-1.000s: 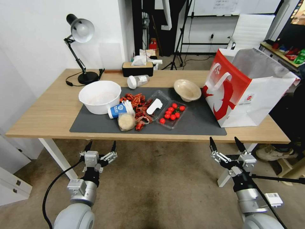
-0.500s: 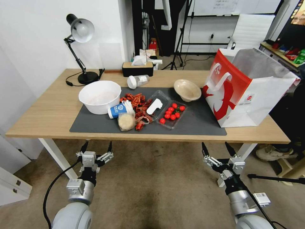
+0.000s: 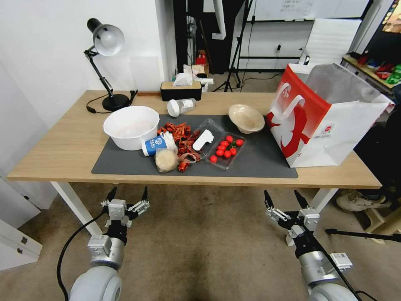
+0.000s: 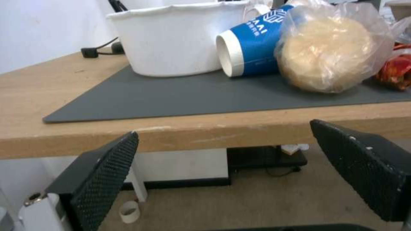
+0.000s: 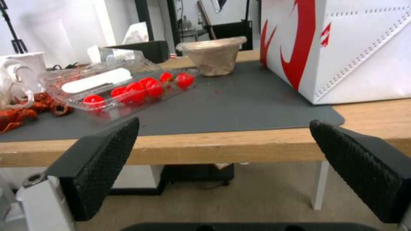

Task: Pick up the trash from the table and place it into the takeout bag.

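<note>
Two pincers down low, in front of the surface (image 3: 54,146), below its near edge. Left pincer (image 3: 128,197) wide open, nothing in it, under the mat's (image 3: 259,161) left end. Right pincer (image 3: 282,197) wide open too, nothing in it, under the mat's right end.

On the mat, lots of trash. White bowl (image 3: 131,126) at the mat's left end, standing upright. Cup (image 3: 153,145) lying on its side, just beside the white bowl, open end pointing to the left. Plastic bag (image 3: 166,159) with a beige lump inside, touching the cup, close to the mat's near edge. Red scraps (image 3: 180,134) piled behind the plastic bag, toward the middle of the mat. Clear tray (image 3: 226,150) with red tomatoes (image 3: 225,146) in the middle of the mat, with a white piece (image 3: 203,139) in its open lid. Beige bowl (image 3: 246,118) at the mat's far edge, tilted. Jar (image 3: 181,106) lying on its side just behind the mat's far edge, on bare wood.

Big red-and-white bag (image 3: 326,119) standing open on the mat's right end, partly on bare wood, well apart from the cup. Beige bowl near its left side, not touching. Lamp (image 3: 104,46) and tissue box (image 3: 181,89) behind the mat, near the far edge of the surface.
</note>
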Tool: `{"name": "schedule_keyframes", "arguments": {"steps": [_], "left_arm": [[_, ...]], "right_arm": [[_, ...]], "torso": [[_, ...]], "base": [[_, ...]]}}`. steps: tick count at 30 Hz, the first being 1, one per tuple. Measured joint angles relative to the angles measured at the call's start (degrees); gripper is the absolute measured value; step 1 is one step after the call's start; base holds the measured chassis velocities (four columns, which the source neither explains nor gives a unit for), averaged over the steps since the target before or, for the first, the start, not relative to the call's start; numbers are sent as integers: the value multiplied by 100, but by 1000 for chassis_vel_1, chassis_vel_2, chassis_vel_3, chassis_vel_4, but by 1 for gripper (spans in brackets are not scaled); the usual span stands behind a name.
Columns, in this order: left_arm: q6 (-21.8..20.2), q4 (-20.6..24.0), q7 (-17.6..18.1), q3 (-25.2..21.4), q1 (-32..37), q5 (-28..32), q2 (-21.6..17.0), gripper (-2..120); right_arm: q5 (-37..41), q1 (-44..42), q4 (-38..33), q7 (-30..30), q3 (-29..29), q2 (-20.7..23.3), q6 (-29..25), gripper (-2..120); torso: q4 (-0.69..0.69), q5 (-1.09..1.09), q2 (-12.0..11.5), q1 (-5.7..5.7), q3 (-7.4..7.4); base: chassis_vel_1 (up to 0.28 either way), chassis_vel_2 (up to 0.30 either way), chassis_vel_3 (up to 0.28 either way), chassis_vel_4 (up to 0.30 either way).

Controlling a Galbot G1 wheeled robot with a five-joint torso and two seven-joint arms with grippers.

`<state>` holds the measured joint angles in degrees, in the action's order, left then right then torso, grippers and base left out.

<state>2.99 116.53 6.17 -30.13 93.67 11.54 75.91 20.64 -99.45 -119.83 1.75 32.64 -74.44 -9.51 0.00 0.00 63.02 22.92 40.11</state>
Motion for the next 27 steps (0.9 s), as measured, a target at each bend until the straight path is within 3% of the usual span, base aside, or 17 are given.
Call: {"name": "schedule_keyframes", "arguments": {"steps": [12, 20, 27], "left_arm": [[-19, 2, 7, -8, -34, -10, -12, 100], [-33, 49, 9, -62, 9, -25, -12, 100], [-121, 166, 9, -133, 19, -37, 15, 100]], "right_arm": [[26, 515, -167, -275, -403, 259, 708, 100], [858, 1578, -169, -855, -1030, 653, 1471, 100], [2085, 2692, -131, -1889, -1721, 697, 2236, 100]], "torso": [[0, 0, 0, 0, 0], [1, -1, 0, 0, 1], [0, 0, 0, 0, 1]], "base": [[0, 0, 0, 0], [0, 0, 0, 0], [0, 0, 0, 0]]}}
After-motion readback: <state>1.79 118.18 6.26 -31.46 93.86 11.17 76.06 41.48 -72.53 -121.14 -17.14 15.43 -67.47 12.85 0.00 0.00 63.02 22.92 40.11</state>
